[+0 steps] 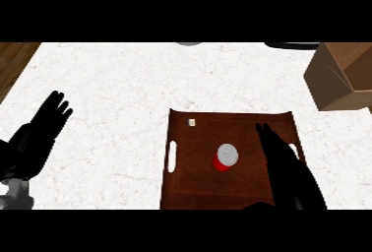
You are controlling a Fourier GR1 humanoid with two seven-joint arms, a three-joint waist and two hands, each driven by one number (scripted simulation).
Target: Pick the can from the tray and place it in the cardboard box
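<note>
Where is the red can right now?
In the head view, the can stands near the middle of the brown tray, just left of the right hand, not held.

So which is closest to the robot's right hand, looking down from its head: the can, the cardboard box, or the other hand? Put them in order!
From the right hand:
1. The can, just to its left on the tray.
2. The cardboard box, up at the far right.
3. The left hand, resting open at the left edge.

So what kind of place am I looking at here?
Probably a kitchen counter: a white speckled stone-like countertop with a wooden edge strip at the left. On it sit a dark brown wooden tray holding a small red can with a silver top, and a brown cardboard box.
</note>
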